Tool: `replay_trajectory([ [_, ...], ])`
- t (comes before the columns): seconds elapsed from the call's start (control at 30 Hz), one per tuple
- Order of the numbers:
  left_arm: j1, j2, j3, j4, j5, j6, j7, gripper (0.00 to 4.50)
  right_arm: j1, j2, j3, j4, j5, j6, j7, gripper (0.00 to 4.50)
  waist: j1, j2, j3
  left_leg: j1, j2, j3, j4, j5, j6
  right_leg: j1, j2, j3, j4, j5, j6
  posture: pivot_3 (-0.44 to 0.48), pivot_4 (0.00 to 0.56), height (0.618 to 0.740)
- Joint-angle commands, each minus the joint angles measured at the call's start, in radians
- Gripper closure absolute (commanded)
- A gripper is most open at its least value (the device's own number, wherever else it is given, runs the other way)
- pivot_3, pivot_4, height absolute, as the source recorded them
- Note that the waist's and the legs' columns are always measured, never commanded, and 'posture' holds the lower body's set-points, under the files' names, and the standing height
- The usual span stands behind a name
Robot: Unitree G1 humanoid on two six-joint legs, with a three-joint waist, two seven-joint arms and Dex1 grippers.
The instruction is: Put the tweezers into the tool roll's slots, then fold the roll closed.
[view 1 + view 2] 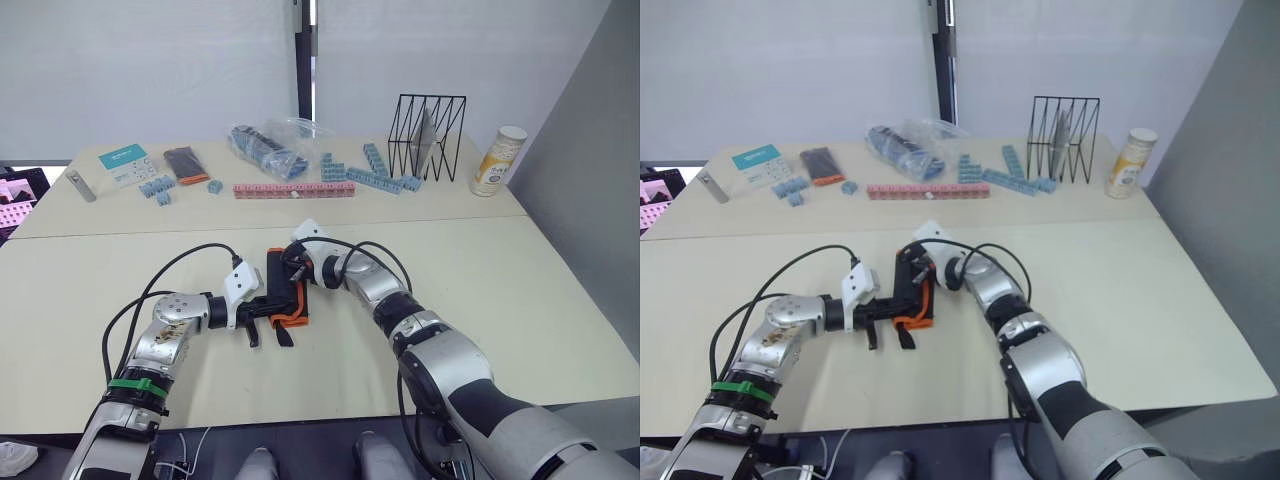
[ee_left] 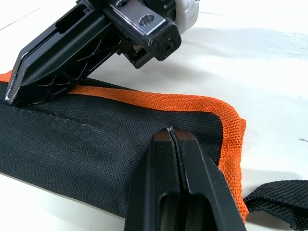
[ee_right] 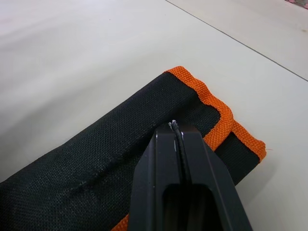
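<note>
The tool roll [image 1: 276, 272] lies folded into a narrow black bundle with orange binding at the middle of the near table, its small black strap [image 1: 283, 335] trailing from the near end. My left gripper [image 1: 268, 305] is shut, its tips [image 2: 171, 132] resting on the roll's black fabric [image 2: 72, 144] close to the orange corner. My right gripper [image 1: 294, 274] is also shut, with its tips [image 3: 174, 126] pressed on the folded roll [image 3: 96, 154] from the other side. The tweezers and the slots are hidden inside the fold.
Along the far table stand a pink block strip [image 1: 293, 189], blue blocks [image 1: 375, 175], a black wire rack [image 1: 428, 135], a canister [image 1: 498, 160], a plastic bag [image 1: 270, 145], a black-and-orange flat pack [image 1: 186, 163], a teal box [image 1: 125, 160] and a grey metal bar [image 1: 80, 185].
</note>
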Motion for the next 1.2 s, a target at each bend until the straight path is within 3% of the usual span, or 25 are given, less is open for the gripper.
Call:
replay_trajectory([
  [0.03,0.018,0.014,-0.012,0.052,0.040,0.028,0.017,4.49,0.028,0.023,0.024,0.011,-0.020,0.011,0.038,4.50,0.001,0.000,0.000,0.000,0.000,0.000,0.000,0.000,-0.001,0.000,0.000,0.000,0.000,0.000,0.000,0.000,0.150,0.685],
  [0.57,0.024,0.031,-0.012,0.045,0.038,0.027,-0.002,4.49,-0.064,0.010,-0.047,0.088,-0.003,0.020,-0.078,4.50,0.006,0.000,0.000,0.000,0.001,0.002,0.000,0.000,-0.001,-0.002,0.001,0.002,0.000,0.000,0.000,0.000,0.150,0.685],
  [0.8,0.016,0.038,0.037,-0.004,0.004,0.046,0.024,4.49,-0.059,0.007,-0.079,-0.009,0.052,-0.074,0.077,4.50,0.007,0.000,0.001,-0.005,0.001,0.002,0.000,0.001,-0.001,-0.007,0.001,0.002,0.000,0.000,0.000,0.000,0.150,0.685],
  [0.93,0.024,0.059,0.098,-0.108,-0.065,0.093,0.027,4.49,-0.037,-0.011,-0.086,-0.177,0.091,-0.034,0.140,4.50,0.008,0.001,0.002,-0.017,0.001,0.002,0.003,0.002,-0.002,-0.020,0.001,0.002,0.004,0.001,-0.001,0.000,0.150,0.685],
  [1.07,0.091,0.094,0.204,-0.261,-0.193,0.187,0.014,4.49,0.059,-0.061,-0.080,-0.530,0.148,0.129,0.179,4.50,0.015,0.000,0.004,-0.034,0.002,0.002,0.005,0.004,-0.007,-0.035,0.001,0.002,0.006,0.002,-0.001,0.000,0.150,0.685],
  [1.2,0.201,0.124,0.341,-0.372,-0.314,0.233,0.009,4.49,0.228,-0.160,-0.061,-0.924,0.195,0.342,0.193,4.50,0.037,0.000,0.004,-0.037,0.001,0.002,0.004,0.004,-0.007,-0.036,0.000,0.001,0.003,0.004,-0.004,0.000,0.150,0.685],
])
